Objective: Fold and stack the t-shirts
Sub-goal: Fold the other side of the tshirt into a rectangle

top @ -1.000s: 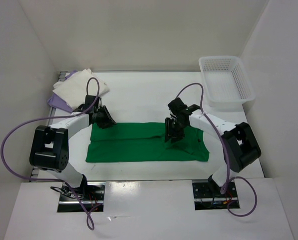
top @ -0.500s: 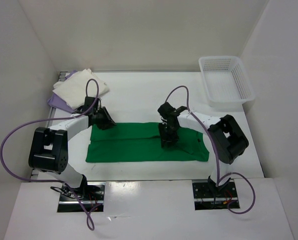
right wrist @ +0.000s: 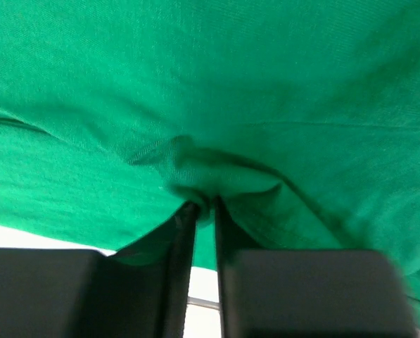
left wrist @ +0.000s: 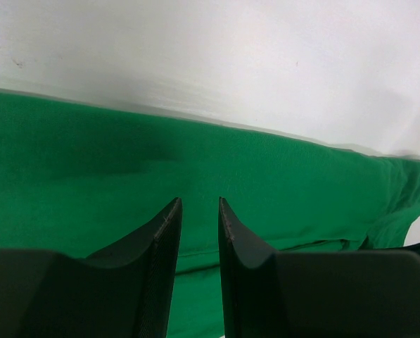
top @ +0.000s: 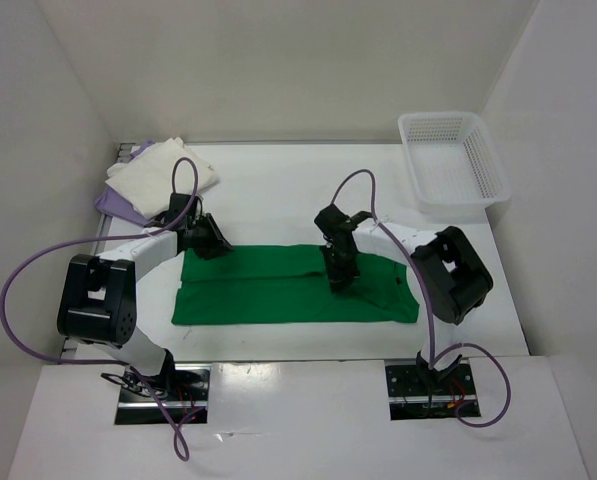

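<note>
The green shirt (top: 278,290) was the main thing: soft knit cloth folded into a long flat strip. It lay across the middle of the smooth white worktop (top: 278,190), with a crease running lengthwise and some rumpling at its right end. In the right wrist view we could make out the fine weave and a small puckered ridge where the cloth bunched up.

That pucker was down to the right gripper (top: 340,283). It pointed down onto the strip a bit right of the middle, black jaws nearly together and clenched on a little fold of green cloth at the tips.

The left gripper (top: 210,240) sat at the far left corner of the strip. In its own wrist view the two dark wedge-shaped jaws stood a narrow slit apart with green cloth beneath. We honestly couldn't tell if they had any of it pinched or were just over it.

The cream shirt (top: 163,175) lay folded at the far left corner of the worktop, on top of the lavender shirt (top: 111,204), whose edge stuck out on the left. A white plastic mesh basket (top: 463,203) sat at the far right corner, well apart from the shirts.
</note>
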`<state>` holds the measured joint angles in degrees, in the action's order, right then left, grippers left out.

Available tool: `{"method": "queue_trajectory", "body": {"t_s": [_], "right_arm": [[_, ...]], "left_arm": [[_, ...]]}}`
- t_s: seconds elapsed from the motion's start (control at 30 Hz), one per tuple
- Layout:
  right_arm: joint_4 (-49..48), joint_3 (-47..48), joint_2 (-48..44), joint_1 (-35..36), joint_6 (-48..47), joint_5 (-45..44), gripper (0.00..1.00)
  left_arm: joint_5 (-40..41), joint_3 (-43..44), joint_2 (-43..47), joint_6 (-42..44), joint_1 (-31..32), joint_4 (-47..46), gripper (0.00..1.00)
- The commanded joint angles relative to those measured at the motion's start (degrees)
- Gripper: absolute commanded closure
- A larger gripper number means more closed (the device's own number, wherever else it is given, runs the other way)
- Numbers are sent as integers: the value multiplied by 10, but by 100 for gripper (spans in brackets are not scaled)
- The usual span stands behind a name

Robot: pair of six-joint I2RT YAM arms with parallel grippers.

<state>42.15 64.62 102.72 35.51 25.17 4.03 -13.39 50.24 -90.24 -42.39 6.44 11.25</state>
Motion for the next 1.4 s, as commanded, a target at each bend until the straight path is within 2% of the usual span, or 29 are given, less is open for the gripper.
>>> {"method": "queue_trajectory", "body": {"t_s": [0.0,0.03,0.1,0.23,0.33,0.4,0.5,0.53,0.57,0.6,0.73,0.87,0.93,1.1,1.37], "right_arm": [[23,32,5,4,-13,-12,85],[23,32,5,4,-13,-12,93],[46,52,5,4,-13,6,100],[95,101,-20,4,-28,40,100],[118,101,-20,10,-39,87,100],[108,69,-20,10,-39,123,100],[76,35,-15,17,-22,164,92],[65,27,-15,17,-11,175,85],[55,27,-15,17,-6,183,72],[42,20,-15,17,0,188,64],[47,33,-45,17,5,161,62],[53,38,-78,-15,5,161,62],[31,19,-89,-36,12,161,68],[-41,-73,-127,-82,66,115,100],[-143,-186,-138,-119,194,79,100]], "left_arm": [[-8,3,17,-5,2,-18,66],[-8,3,17,-5,2,-18,66],[-8,9,17,-5,2,-18,66],[-8,21,17,-5,2,-18,66],[-8,33,12,-5,2,-12,66],[-8,38,7,-5,2,-12,66],[-8,44,7,0,2,-12,66],[-8,44,7,0,2,-12,66],[-8,50,7,0,2,-12,66],[-8,50,7,0,2,-6,66],[-2,56,13,12,2,-1,66],[-1,63,13,22,2,4,66],[-1,68,13,22,7,4,66],[-7,62,2,22,25,-1,66],[-30,32,-48,12,39,-23,66]]}}
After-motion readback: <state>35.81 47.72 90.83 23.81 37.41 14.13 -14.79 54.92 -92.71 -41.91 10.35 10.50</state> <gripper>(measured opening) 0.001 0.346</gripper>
